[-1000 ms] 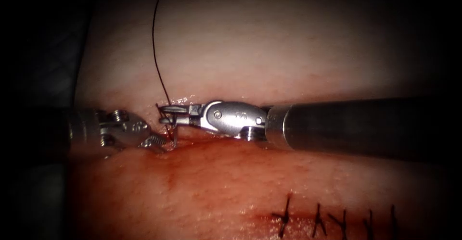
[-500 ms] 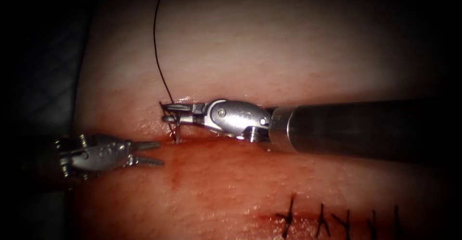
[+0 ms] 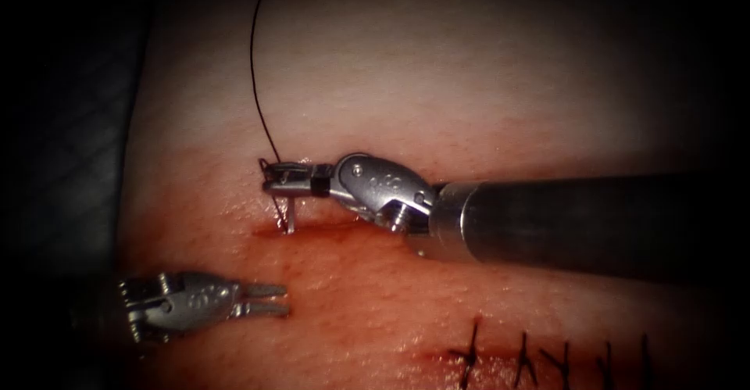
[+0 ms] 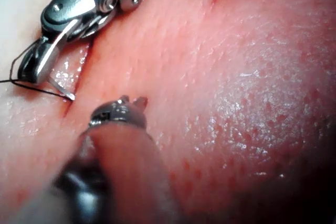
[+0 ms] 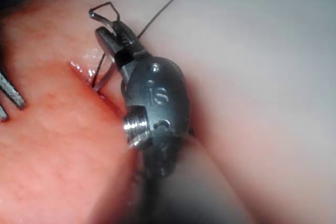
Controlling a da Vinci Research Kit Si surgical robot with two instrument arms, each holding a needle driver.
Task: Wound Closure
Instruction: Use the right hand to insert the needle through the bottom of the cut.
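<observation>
Protruding needle (image 3: pixel 288 216), apparently in right tool (image 3: pixel 275 177).

The tissue (image 3: pixel 469 85) carries everything here: pale on its far part and wet with red fluid (image 3: pixel 351 280) across its near part. A cut (image 3: pixel 305 230) runs between the two parts, and the needle (image 3: pixel 289 216) stands in the cut with dark thread (image 3: pixel 254 69) trailing up over the pale surface. Dark stitches (image 3: pixel 539 355) sit in a row along the tissue's near right edge.
</observation>
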